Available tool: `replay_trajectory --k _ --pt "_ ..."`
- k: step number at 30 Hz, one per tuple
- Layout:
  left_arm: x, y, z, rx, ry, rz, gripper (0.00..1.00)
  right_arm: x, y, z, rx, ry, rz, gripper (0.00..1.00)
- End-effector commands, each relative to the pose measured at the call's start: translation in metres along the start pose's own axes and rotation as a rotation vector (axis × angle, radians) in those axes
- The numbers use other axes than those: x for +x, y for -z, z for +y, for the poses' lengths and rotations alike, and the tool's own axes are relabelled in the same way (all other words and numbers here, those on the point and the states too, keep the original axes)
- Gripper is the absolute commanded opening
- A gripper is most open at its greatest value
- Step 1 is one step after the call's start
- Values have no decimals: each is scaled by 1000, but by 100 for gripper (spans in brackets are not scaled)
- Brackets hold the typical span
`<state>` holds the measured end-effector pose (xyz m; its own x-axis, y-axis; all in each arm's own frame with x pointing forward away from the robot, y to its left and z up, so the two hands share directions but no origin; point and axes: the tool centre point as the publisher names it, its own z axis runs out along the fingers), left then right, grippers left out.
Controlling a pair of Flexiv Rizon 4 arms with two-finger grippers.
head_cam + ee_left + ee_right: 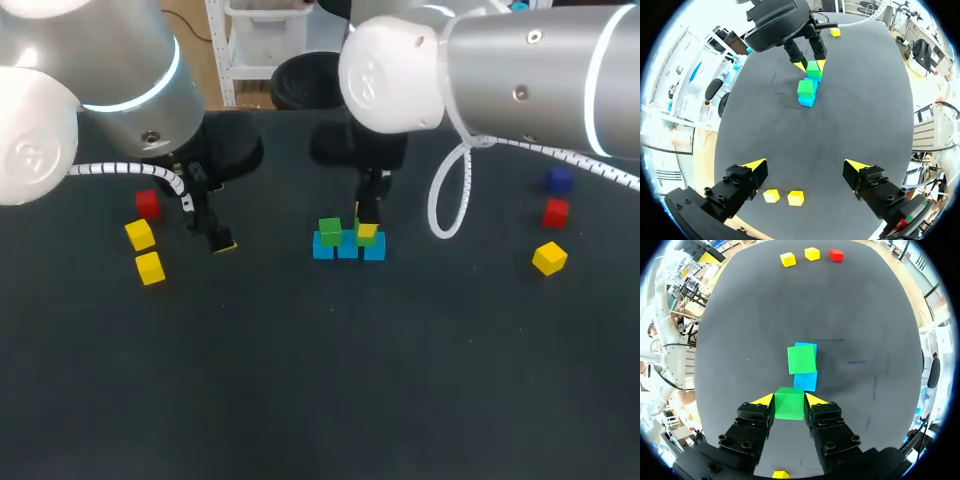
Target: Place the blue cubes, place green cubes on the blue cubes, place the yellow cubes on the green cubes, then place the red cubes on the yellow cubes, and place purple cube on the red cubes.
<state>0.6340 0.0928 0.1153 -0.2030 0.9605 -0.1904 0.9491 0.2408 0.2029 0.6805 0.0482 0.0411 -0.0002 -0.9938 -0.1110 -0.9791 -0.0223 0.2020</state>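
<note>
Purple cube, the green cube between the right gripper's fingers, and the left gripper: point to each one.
purple cube (559, 180), head view, middle of the cube.
green cube (789, 404), right wrist view, its top face.
left gripper (806, 165), left wrist view, midway between its fingertips.

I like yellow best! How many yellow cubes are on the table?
3: one yellow cube and another beside it at the left, a third at the right near a red cube. More could be hidden.
</note>
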Motion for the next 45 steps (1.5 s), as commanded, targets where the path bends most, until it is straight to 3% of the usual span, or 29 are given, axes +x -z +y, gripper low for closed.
replay_trajectory --k 1,45 --pt "0 0 0 0 -1 0 100 0 -1 -3 -4 1 -2 0" --pt "0 0 0 0 -1 0 100 3 -9 -6 -29 1 -3 0"
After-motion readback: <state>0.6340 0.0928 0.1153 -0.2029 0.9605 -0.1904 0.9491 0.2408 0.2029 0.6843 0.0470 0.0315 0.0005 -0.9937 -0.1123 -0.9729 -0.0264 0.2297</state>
